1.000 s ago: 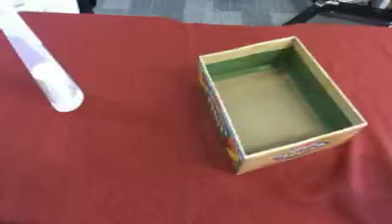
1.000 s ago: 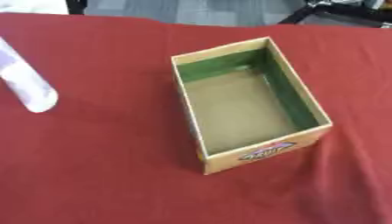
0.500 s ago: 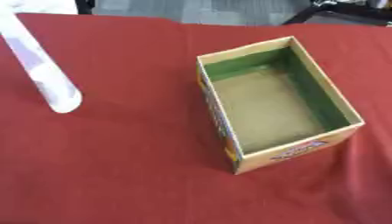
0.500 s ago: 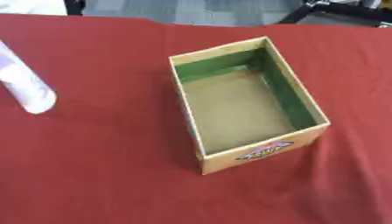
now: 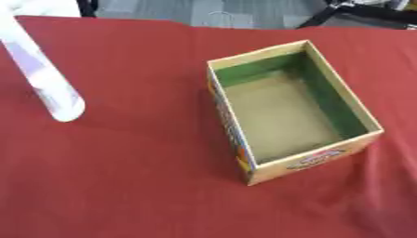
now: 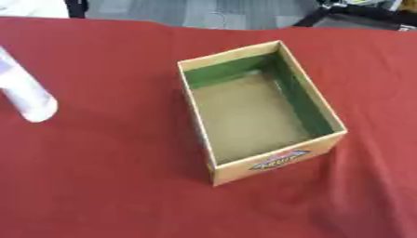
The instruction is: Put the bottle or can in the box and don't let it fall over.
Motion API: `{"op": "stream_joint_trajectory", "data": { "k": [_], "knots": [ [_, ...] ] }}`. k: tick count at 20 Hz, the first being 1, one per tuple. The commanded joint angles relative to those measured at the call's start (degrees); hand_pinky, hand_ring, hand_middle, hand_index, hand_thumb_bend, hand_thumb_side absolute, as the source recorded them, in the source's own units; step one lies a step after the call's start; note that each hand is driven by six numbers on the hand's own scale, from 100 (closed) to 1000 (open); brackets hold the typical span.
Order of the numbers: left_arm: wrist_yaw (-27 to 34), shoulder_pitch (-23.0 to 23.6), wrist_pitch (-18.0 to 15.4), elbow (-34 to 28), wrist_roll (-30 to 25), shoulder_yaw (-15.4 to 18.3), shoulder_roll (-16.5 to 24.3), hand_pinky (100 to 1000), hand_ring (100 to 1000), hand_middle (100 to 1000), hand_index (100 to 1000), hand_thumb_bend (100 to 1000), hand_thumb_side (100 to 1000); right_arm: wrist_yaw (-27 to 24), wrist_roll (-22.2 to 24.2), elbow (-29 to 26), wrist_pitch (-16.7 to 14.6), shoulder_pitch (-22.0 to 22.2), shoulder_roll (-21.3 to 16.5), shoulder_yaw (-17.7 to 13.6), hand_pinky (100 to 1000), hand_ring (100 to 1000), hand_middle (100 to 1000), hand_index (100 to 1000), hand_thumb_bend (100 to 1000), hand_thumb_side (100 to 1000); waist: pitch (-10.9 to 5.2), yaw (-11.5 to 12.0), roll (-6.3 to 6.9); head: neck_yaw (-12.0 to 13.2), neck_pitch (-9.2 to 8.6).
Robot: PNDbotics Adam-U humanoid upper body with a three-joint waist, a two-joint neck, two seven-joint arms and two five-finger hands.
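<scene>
White bottle [image 5: 41, 79] seen standing on red cloth [image 5: 146, 176] at 9 o'clock of empty open box [image 5: 295, 111], well apart. Neither hand shown. Pick-up step judged pending; upright grasp required next.

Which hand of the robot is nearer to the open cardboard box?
Neither can be named: no hand shows in either view. Only the open cardboard box with green inner walls and a white bottle at its left stand on the red cloth.
</scene>
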Motion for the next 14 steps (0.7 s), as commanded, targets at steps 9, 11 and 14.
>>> {"op": "stream_joint_trajectory", "data": {
  "k": [9,11,14],
  "knots": [
    [-0.5,-1.5,-0.5,0.4,-3.3,-0.8,3.8,796,1000,1000,875,198,896,-0.6,0.5,-0.9,-0.7,0.7,-1.5,0.0,590,695,795,817,100,807,-1.89,-0.2,-0.18,2.6,-1.47],
    [-0.7,-1.8,-0.4,0.5,-4.1,-1.2,4.2,797,1000,1000,880,195,893,-0.6,0.5,-0.9,-0.8,0.8,-1.5,0.0,590,695,795,817,100,806,-1.96,-0.3,-0.23,2.7,-1.52],
    [-1.3,-2.5,-0.4,0.8,-5.4,-2.0,5.0,800,1000,1000,889,191,891,-0.7,0.6,-0.9,-0.9,0.8,-1.5,0.1,590,695,795,817,100,806,-2.02,-0.4,-0.26,2.7,-1.52]
  ]
}}
